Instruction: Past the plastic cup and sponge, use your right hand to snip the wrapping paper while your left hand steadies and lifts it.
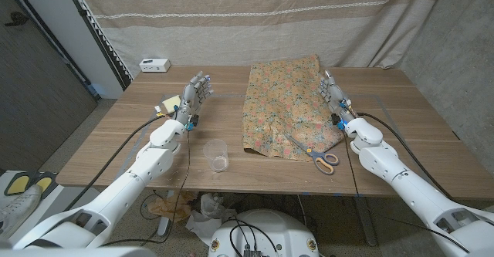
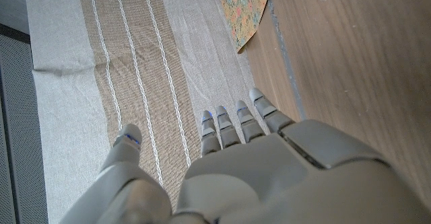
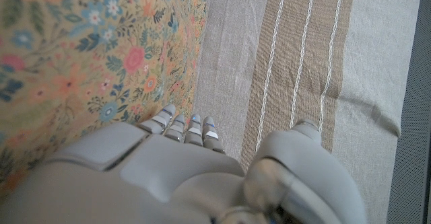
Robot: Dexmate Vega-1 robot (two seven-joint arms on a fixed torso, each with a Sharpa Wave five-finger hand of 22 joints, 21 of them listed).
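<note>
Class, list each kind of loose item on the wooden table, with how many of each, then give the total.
Wrapping paper: 1
Scissors: 1
Plastic cup: 1
Sponge: 1
White box: 1
Total: 5

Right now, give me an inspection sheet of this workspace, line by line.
Surface: wooden table, blue tape marks near its right side.
Job's things: floral wrapping paper lies spread out; scissors with orange handles rest on its near edge, untouched.
Clutter: clear plastic cup upright near the front edge; yellow sponge beside the left hand.
Hands: left hand and right hand both hold nothing, fingers apart.
Cables: black cable running along each arm.
Surroundings: striped curtain behind; small white box at the far left corner; shoes and crumpled paper on the floor.
</note>
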